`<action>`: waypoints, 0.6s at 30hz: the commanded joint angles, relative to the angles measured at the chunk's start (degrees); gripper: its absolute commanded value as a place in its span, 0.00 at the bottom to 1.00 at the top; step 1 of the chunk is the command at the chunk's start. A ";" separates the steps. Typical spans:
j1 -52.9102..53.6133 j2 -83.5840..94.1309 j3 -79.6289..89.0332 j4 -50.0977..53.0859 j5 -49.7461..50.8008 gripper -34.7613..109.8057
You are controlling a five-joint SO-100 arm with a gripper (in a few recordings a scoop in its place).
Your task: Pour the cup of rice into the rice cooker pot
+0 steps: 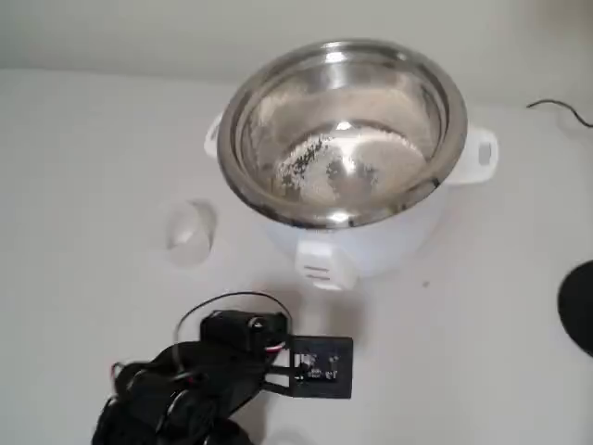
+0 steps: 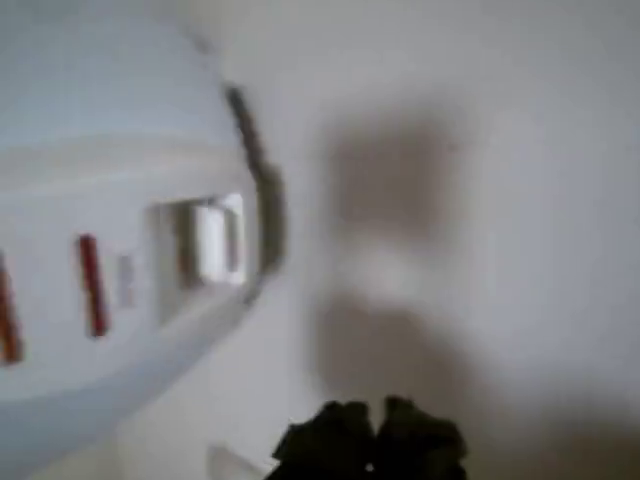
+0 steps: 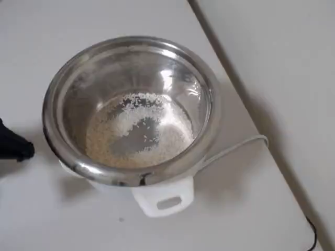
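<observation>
- Rice [image 3: 137, 130] is in the rice cooker pot [image 1: 345, 130] already.
- Cup [image 1: 192, 232] sits on desk [image 1: 83, 185], left of pot in fixed view.
- Gripper [image 2: 368, 440]: can't tell if open or shut, too blurry.
- Prob. done; back arm off slow, don't bump cup.

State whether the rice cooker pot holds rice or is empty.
It holds rice: the rice cooker pot has white grains of rice spread over its bottom in the overhead view.

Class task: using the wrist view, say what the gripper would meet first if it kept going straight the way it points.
Most likely the bare table: the gripper points at open tabletop, with the cooker body off to the left. Blur leaves depth uncertain.
</observation>
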 commanded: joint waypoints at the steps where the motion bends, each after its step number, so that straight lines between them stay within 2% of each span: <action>1: 0.79 -0.26 3.52 0.00 2.55 0.24; 18: 1.93 -0.35 3.52 -0.18 3.78 0.24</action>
